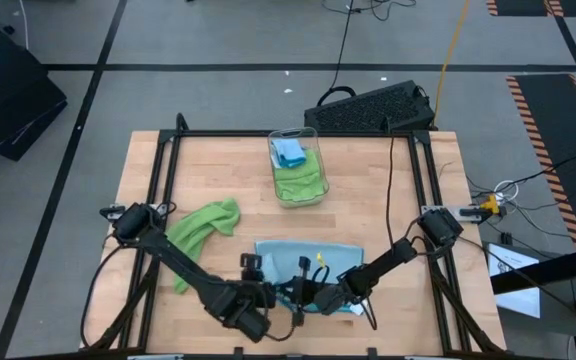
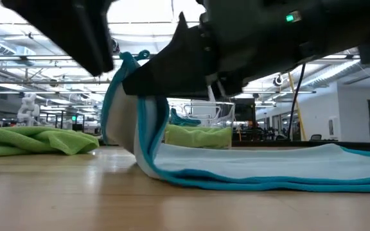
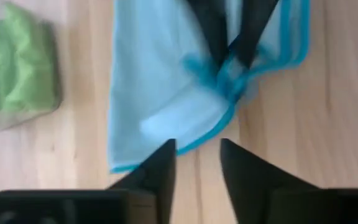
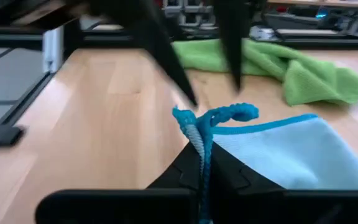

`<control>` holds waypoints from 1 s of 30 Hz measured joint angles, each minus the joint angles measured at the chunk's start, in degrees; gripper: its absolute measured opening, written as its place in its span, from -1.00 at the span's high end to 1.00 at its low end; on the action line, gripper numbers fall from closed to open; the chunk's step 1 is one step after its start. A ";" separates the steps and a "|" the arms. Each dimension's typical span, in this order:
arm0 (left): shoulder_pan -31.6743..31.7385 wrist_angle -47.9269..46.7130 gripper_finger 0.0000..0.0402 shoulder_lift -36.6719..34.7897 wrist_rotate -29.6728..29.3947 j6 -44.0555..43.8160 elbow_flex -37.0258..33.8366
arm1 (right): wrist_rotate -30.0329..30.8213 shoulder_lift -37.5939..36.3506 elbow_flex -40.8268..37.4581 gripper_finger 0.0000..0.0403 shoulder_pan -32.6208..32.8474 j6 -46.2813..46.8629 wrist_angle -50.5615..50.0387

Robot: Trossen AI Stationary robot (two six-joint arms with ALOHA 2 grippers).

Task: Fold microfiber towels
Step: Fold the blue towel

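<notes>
Fingers of right gripper (image 4: pixel 202 171) pinched tight on bunched hem of blue towel (image 1: pixel 308 262), lifting it. Left gripper (image 3: pixel 197 163) just beside, fingers parted, nothing btwn them. Towel lies near bench (image 1: pixel 388 190) front edge; green towel (image 1: pixel 200 228) twd left edge

Your wooden desk (image 1: pixel 368 190) carries a light blue towel (image 1: pixel 308 258) under the right gripper (image 1: pixel 320 298), a green towel (image 1: pixel 200 228) beside the left gripper (image 1: pixel 264 296), and a clear bin (image 1: pixel 298 168) beyond both.

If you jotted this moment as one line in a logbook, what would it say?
step: folding light blue towel | right gripper: shut on its edge | left gripper: open, nearby | green towel: loose on table
</notes>
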 joint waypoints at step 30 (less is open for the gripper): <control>-4.57 23.58 -0.27 0.02 -21.03 3.80 -25.16 | 2.58 -8.81 -0.03 0.98 4.88 2.23 -14.50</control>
